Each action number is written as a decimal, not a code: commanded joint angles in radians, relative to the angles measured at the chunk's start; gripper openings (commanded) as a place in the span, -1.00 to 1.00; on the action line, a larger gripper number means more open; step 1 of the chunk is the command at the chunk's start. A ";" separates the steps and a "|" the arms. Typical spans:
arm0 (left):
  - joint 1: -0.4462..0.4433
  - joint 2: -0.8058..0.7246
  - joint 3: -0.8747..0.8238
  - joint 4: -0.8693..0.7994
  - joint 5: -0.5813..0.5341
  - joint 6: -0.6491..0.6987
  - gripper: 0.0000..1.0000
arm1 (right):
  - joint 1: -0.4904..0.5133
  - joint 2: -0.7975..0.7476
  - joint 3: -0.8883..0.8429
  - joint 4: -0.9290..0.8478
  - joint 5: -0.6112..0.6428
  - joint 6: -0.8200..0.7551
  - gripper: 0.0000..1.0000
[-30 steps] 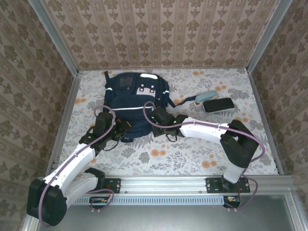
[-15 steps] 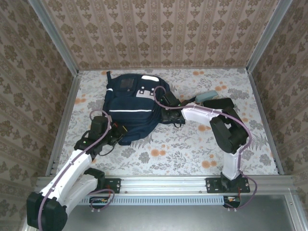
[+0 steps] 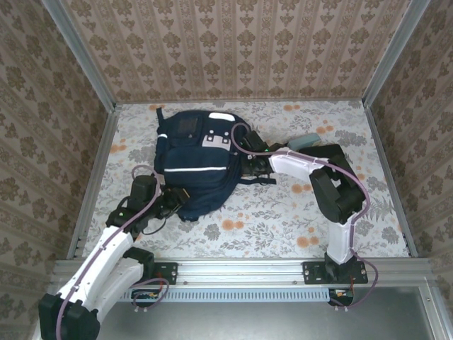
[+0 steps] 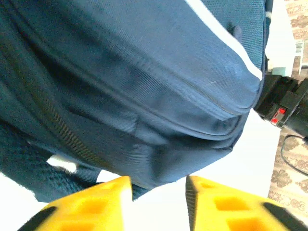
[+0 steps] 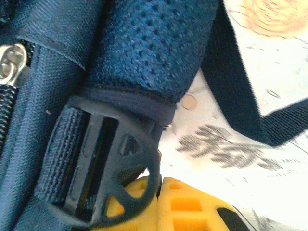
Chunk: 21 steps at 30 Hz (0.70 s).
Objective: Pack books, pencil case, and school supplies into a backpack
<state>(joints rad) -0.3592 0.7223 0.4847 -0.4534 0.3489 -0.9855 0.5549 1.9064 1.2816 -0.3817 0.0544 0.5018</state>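
The backpack (image 3: pixel 195 159) lies flat on the table (image 3: pixel 283 219) toward its far left corner; whether the books are inside cannot be told. A teal item (image 3: pixel 307 139) and a dark case (image 3: pixel 328 151) lie outside it toward the far right, so packing looks unfinished. The left gripper (image 4: pixel 158 185) is spread and empty at the pack's near end, while the right gripper (image 5: pixel 156 190) is pressed together beside a strap buckle (image 5: pixel 110 168).
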 commanded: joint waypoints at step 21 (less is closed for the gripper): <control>-0.545 0.555 0.569 -0.223 -0.453 0.563 0.24 | -0.060 -0.716 -0.491 0.017 -0.027 0.137 0.75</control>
<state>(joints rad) -0.8410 1.1877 0.9676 -0.5869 0.0589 -0.5549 0.5106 1.2339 0.8345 -0.3721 -0.0063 0.5846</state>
